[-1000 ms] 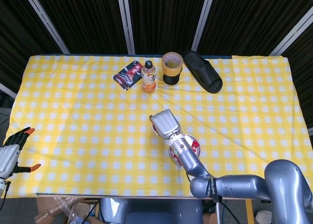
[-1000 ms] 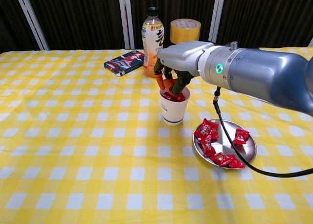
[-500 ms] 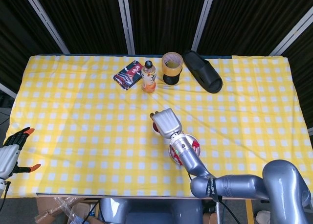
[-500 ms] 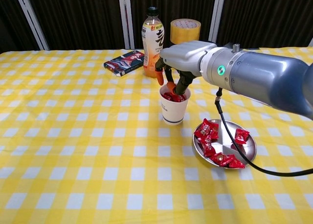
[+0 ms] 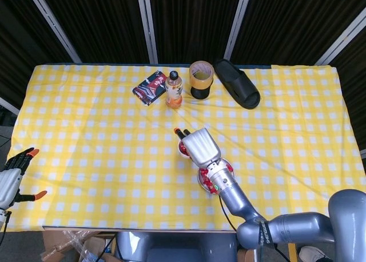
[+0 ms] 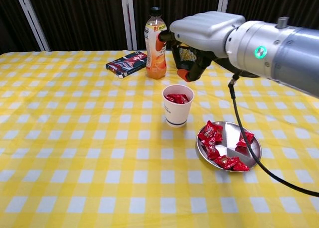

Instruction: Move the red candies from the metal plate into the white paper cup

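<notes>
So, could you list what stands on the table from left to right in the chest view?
Snack packet → orange drink bottle → white paper cup → metal plate of red candies.

White paper cup (image 6: 178, 106) upright w/ red candies; more on metal plate (image 6: 251, 145) beside.

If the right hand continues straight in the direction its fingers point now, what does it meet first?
Probably the orange drink bottle. The right hand, raised above the white paper cup, points its fingers toward the bottle in both views, though depth is uncertain.
</notes>
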You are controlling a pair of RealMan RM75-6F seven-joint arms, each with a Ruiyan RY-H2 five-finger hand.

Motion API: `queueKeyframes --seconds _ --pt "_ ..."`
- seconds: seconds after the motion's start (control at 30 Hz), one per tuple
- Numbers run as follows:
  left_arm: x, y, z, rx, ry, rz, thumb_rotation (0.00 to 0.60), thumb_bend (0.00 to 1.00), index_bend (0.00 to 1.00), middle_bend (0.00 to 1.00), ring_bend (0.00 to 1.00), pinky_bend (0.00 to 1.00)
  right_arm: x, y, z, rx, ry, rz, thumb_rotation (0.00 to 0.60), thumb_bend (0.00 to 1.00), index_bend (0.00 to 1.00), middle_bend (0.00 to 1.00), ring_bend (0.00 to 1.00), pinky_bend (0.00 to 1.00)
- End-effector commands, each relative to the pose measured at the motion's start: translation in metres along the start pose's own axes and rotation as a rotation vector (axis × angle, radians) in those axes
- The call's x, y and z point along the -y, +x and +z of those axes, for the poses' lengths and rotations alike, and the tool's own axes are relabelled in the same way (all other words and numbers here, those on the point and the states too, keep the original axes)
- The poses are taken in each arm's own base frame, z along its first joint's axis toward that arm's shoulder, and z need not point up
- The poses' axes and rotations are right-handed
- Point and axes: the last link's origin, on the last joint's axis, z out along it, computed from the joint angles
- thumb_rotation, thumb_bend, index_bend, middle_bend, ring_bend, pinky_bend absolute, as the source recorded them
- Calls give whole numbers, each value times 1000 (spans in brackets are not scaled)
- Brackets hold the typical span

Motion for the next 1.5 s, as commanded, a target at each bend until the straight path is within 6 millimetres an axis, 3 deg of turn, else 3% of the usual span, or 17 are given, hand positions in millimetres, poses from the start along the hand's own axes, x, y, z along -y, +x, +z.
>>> queueKeyframes --seconds 0.03,0.1,0.17,0.43,0.87,1.03,1.3,1.5 --pt "0 0 0 -3 -1 1 600 61 0 0 0 0 -16 -1 -26 10 -29 -33 600 462 208 603 880 987" --pt "0 0 -1 -4 -1 -3 600 61 0 0 0 0 -20 -4 -37 25 -32 -37 600 455 208 712 880 987" --pt "0 0 -1 -8 0 -1 600 61 0 0 0 0 -24 -12 -50 54 -39 -40 600 452 208 754 880 987" --pt "-2 -1 -4 -16 -7 13 600 62 0 0 0 0 -32 -42 -75 139 -75 -50 600 452 210 781 898 987" --pt "-1 -2 -5 -21 1 21 600 65 6 0 0 0 -39 -79 -78 218 -134 -23 600 400 322 829 942 998" --pt "-1 -3 -4 -21 0 21 600 65 13 0 0 0 -46 -89 -81 253 -151 -34 600 323 323 829 942 998" --pt "-2 -3 -4 -19 -4 24 600 65 15 0 0 0 -52 -100 -80 258 -167 -34 600 314 327 829 942 999" --pt "-2 -3 -5 -20 -6 27 600 65 15 0 0 0 -54 -102 -76 233 -173 -25 600 313 400 829 942 998"
